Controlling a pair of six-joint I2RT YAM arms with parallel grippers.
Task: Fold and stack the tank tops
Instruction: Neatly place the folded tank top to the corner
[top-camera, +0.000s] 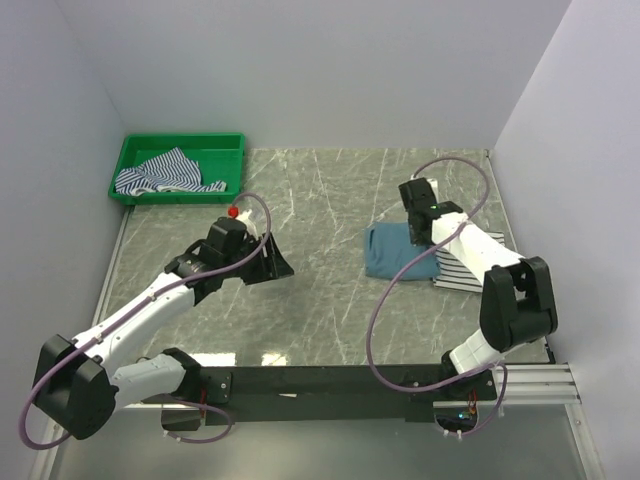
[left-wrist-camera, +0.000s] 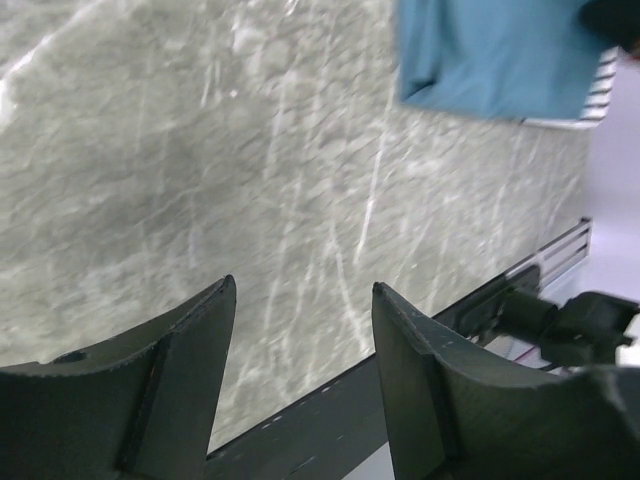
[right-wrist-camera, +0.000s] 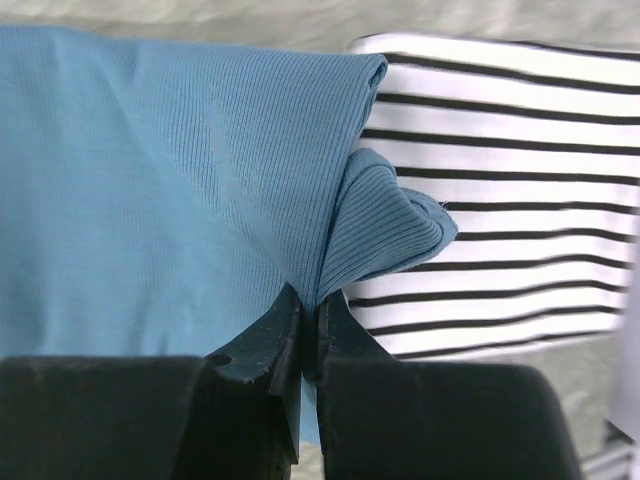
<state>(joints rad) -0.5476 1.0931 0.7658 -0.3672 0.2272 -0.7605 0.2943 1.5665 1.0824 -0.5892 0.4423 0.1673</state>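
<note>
On the right side of the grey-green marbled table, the right gripper is holding up part of the plain dusty teal-blue tank top. Its two dark fingers are closed tight, with a small ribbed fold of the teal cloth pinched between them. The pinched fold puckers up and sticks out over the white tank top with thin black stripes. That shirt lies flat just to the right of the teal one and touches it. From above, the teal shirt looks like a folded, roughly square pad. The striped white one shows only as a strip past its right edge, partly hidden under the right arm.

The left gripper hangs over bare marble left of the table's middle, well apart from both shirts. Its fingers are spread wide with nothing between them, and only the stone surface shows through the gap.

At the far left corner sits a green plastic tray. The blue-and-white striped tank top lies crumpled and unfolded inside it, and neither arm is touching it.
</note>
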